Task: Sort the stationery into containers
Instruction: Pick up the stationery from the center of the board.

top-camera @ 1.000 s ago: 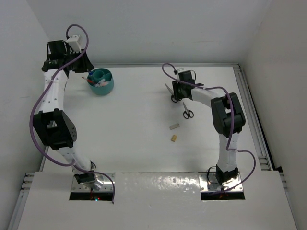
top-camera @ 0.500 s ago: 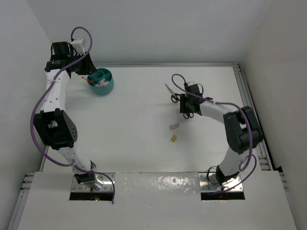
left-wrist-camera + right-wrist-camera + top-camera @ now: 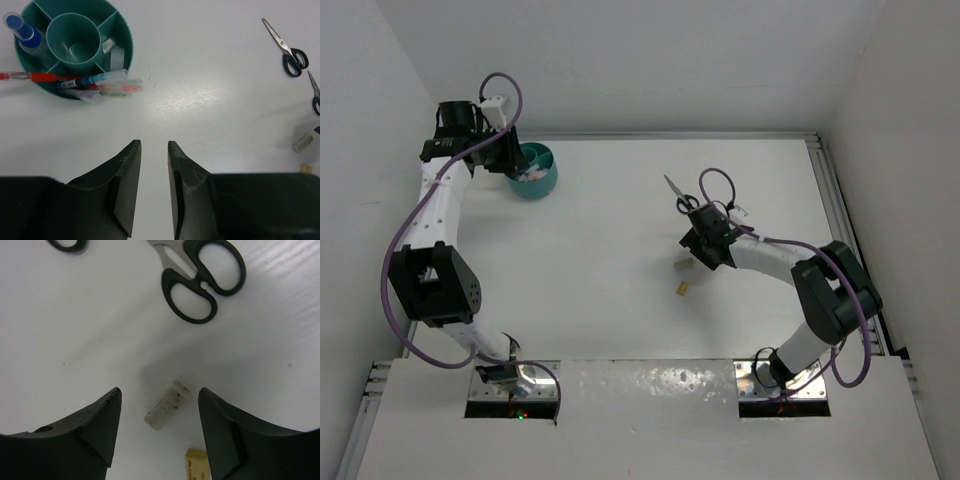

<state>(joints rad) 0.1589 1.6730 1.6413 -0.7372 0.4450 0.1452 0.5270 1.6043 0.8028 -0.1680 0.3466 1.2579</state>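
The teal organiser [image 3: 538, 176] stands at the far left and holds a blue-capped glue bottle [image 3: 22, 31], a tape ring [image 3: 116, 56] and several pens [image 3: 100, 82] that lean over its rim [image 3: 128, 45]. My left gripper [image 3: 510, 157] hovers beside it; its jaws [image 3: 154, 144] are narrowly open and empty. My right gripper [image 3: 160, 392] is open and straddles the white eraser [image 3: 167, 412], which lies on the table below it without touching either finger. A tan eraser [image 3: 197, 465] lies just nearer. Black-handled scissors [image 3: 202, 285] lie beyond, and a second pair's handle [image 3: 67, 244] shows at the frame's top edge.
In the top view the right gripper [image 3: 700, 250] is mid-table, with the white eraser [image 3: 682, 265] and the tan eraser [image 3: 681, 288] beside it and one pair of scissors [image 3: 678, 196] farther back. A raised rail [image 3: 840, 220] runs along the table's right side.
My right arm has swung from the scissors toward the near side, over the white eraser, and its jaws have widened. My left arm has shifted right, up to the organiser.
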